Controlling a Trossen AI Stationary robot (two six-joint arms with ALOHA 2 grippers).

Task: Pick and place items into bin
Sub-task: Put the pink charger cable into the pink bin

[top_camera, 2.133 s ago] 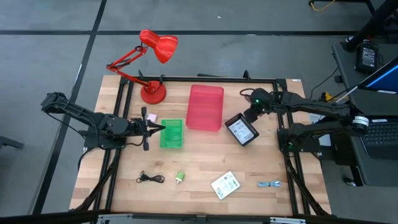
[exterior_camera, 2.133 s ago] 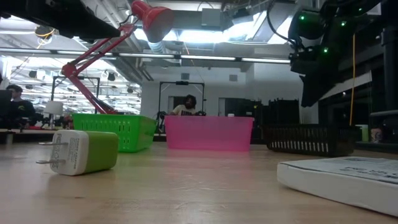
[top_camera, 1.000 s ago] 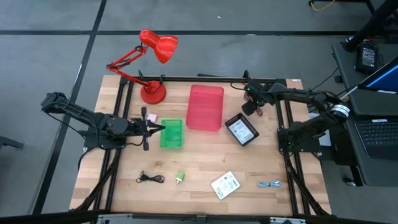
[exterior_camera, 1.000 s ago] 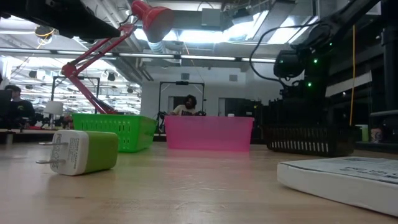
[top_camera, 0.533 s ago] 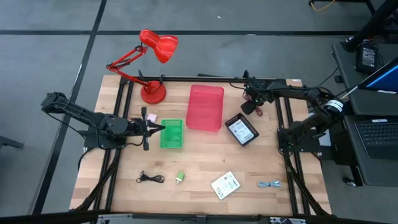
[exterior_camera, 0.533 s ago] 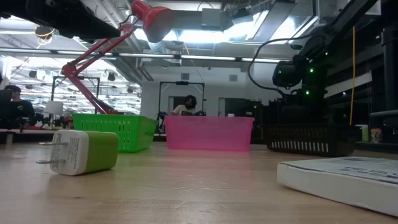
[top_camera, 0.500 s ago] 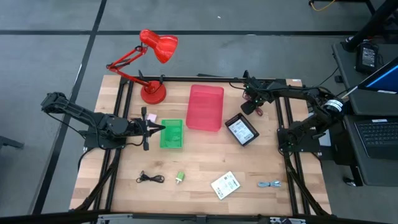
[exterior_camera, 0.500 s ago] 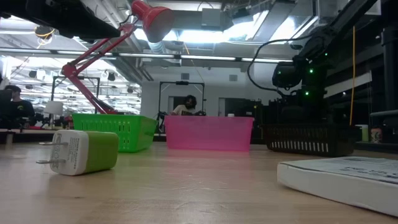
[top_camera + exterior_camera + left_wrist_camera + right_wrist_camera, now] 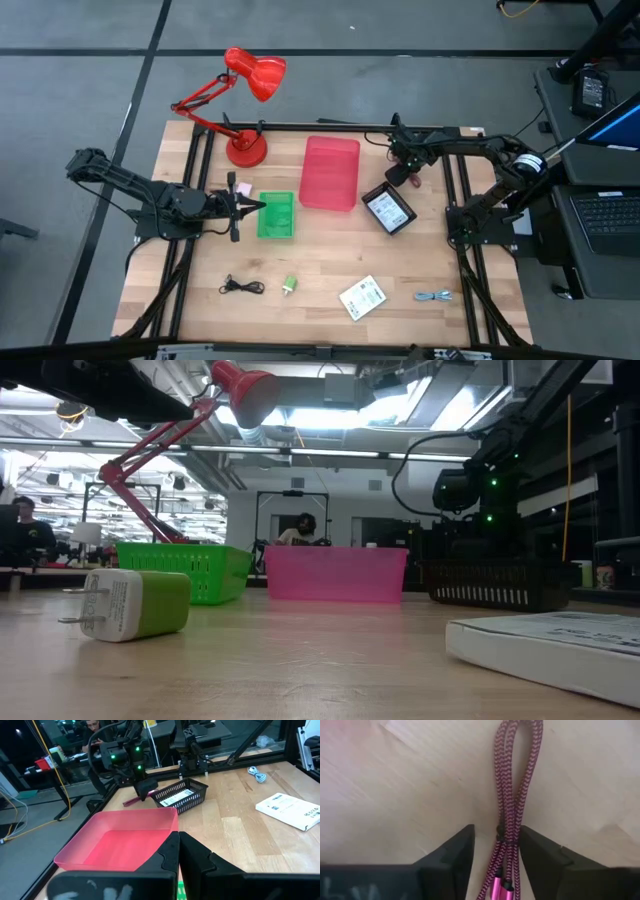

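While the left gripper (image 9: 258,206) waits shut by the green mesh basket (image 9: 277,215), the right gripper (image 9: 496,851) straddles, fingers apart, the braided maroon coiled cable (image 9: 510,795), whose length runs along its reach, near the table's far right edge.

table (image 9: 330,262): pale wood, matt, visible grain
maroon cable (image 9: 512,795): braided cloth sheath
pink bin (image 9: 120,845): smooth translucent plastic
black basket (image 9: 181,800): plastic mesh
packet (image 9: 362,297): printed paper

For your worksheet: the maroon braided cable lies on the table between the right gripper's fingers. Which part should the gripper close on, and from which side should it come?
Probably the middle of the bundle, from straight above. The maroon cable lies flat on the table, folded into a long narrow loop, its strands side by side. The right gripper is open and straddles them, so closing across the narrow width should gather all strands.
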